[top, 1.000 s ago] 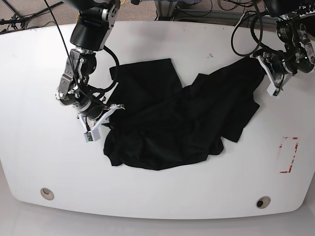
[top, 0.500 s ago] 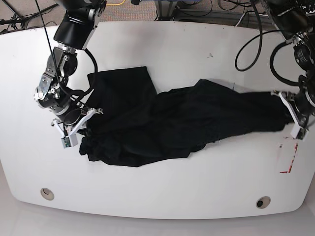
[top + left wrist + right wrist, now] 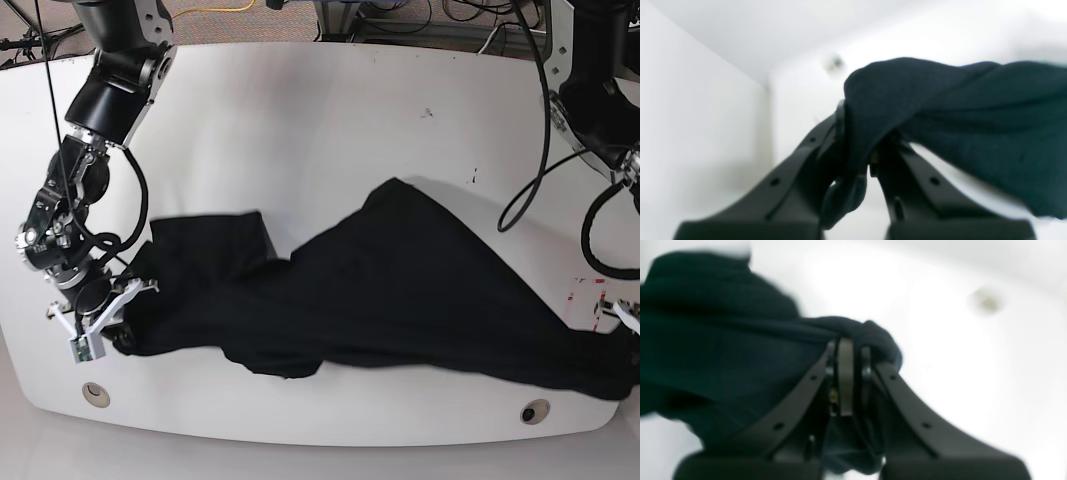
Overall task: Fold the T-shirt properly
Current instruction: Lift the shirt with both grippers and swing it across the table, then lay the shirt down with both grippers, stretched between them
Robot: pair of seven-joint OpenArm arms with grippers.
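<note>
T-shirt (image 3: 400, 290) stretched across desk (image 3: 330, 110) front | left claw (image 3: 857, 156) pinching cloth at one end, right claw (image 3: 846, 380) pinching the other | step: spreading flat | next: likely lay smooth before folding

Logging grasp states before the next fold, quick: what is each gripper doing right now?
Left gripper: shut on the T-shirt.
Right gripper: shut on the T-shirt.

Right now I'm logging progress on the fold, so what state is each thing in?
T-shirt: unfolded, stretched out across the table, pinched at both ends.
Left gripper: shut on the T-shirt.
Right gripper: shut on the T-shirt.
Table: white, under the T-shirt.
</note>
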